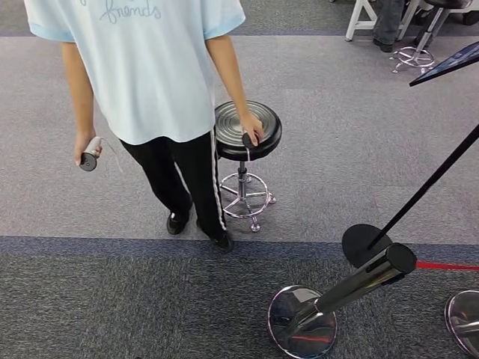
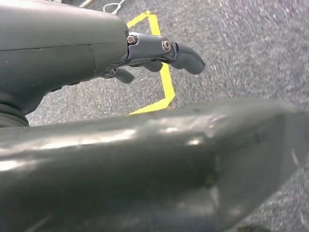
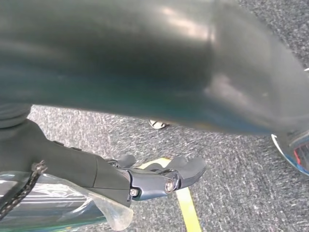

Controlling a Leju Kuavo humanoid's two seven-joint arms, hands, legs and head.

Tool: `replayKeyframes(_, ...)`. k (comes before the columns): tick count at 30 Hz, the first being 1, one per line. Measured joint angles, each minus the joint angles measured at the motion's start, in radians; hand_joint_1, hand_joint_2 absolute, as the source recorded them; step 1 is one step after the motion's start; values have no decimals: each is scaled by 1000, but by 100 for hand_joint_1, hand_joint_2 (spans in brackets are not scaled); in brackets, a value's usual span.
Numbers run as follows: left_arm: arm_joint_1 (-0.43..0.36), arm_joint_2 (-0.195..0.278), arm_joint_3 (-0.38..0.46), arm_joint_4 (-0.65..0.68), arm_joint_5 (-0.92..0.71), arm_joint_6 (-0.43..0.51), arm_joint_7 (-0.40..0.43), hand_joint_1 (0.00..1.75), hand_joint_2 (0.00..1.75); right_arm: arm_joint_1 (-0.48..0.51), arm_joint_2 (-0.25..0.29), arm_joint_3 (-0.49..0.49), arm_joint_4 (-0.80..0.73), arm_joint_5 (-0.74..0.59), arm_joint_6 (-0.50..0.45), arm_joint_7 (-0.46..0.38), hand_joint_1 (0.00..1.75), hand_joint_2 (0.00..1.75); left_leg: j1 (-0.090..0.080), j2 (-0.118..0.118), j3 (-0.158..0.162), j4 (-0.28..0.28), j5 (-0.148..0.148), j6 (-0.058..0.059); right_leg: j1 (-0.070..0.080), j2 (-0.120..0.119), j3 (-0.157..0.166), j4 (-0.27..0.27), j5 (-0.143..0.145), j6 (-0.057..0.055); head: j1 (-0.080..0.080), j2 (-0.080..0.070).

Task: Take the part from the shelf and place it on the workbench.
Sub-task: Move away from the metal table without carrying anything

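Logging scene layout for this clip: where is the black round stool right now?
In the head view the stool stands on the grey carpet just right of centre, beside the person, whose hand rests on its seat; the stanchion base lies nearer, lower right.

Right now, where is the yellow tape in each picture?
Head view: not in it.
Left wrist view: yellow tape on the floor behind the left hand's fingers.
Right wrist view: yellow tape behind the right hand's fingers.
Shared landmark: grey carpet.
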Motion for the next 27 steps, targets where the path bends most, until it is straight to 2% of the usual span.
replayKeyframes(6, 0, -1, 15, -26, 49, 6, -2, 0, 0, 0, -8, 12, 0, -1, 19, -13, 0, 0, -1, 0, 0, 0, 0, 0, -1, 0, 1, 0, 0, 0, 0, 0)
replayKeyframes(10, 3, -1, 14, -43, 138, 12, -8, 0, 0, 1, -11, 18, 0, -1, 21, -8, 0, 0, -2, 0, 0, 1, 0, 0, -2, 0, 1, 0, 0, 0, 0, 0)
replayKeyframes(15, 21, -1, -29, -81, 253, 6, 24, 0, 0, 6, -11, 19, 0, -1, 6, 25, 0, 0, -8, 0, -2, 10, -8, 16, -8, -1, 2, -4, 4, 9, -1, 0)
replayKeyframes(18, 30, -3, -60, -101, 277, 3, 33, 0, 0, 8, -12, 19, 0, -1, 1, 31, 0, 0, -4, 1, 6, -14, 6, 26, -9, 1, -3, 1, -3, 18, 0, 0)
replayKeyframes(19, 31, -4, -66, -105, 278, 3, 33, 0, 0, 8, -12, 19, 0, -1, 1, 31, 0, 0, 0, 2, 10, -24, 13, 29, -9, 2, -15, 25, -21, 21, 1, 0)
replayKeyframes(20, 32, -4, -73, -109, 279, 3, 34, 0, 0, 8, -12, 19, 0, -1, 1, 32, 0, 0, 3, 2, 13, -31, 17, 30, -11, 4, -41, 75, -50, 25, 2, 0)
replayKeyframes(22, 35, -4, -82, -114, 279, 3, 34, 0, 0, 9, -12, 19, 0, -1, 1, 33, 0, 0, 3, 4, 12, -32, 18, 31, -16, 5, -108, 214, -112, 35, 3, 0)
replayKeyframes(23, 36, -4, -86, -115, 279, 2, 34, 0, 0, 11, -12, 19, 0, -1, 1, 33, 0, 0, 3, 4, 11, -31, 19, 30, -19, 5, -135, 268, -125, 40, 3, 0)
replayKeyframes(24, 38, -4, -90, -116, 282, 2, 36, 0, 0, 12, -12, 19, 0, -1, 0, 35, 0, 0, 4, 5, 11, -30, 19, 29, -24, 5, -144, 283, -118, 45, 3, 0)
replayKeyframes(25, 40, -4, -95, -118, 289, 2, 41, 0, 0, 14, -12, 19, 0, -1, -1, 37, 0, 0, 7, 5, 11, -28, 18, 25, -30, 4, -132, 256, -92, 51, 3, 0)
replayKeyframes(27, 46, -4, -111, -124, 311, 2, 56, 0, 0, 12, -11, 19, 0, -1, -2, 44, 0, 0, 11, 4, 11, -19, 12, 14, -42, -1, -60, 117, -27, 64, 4, 0)
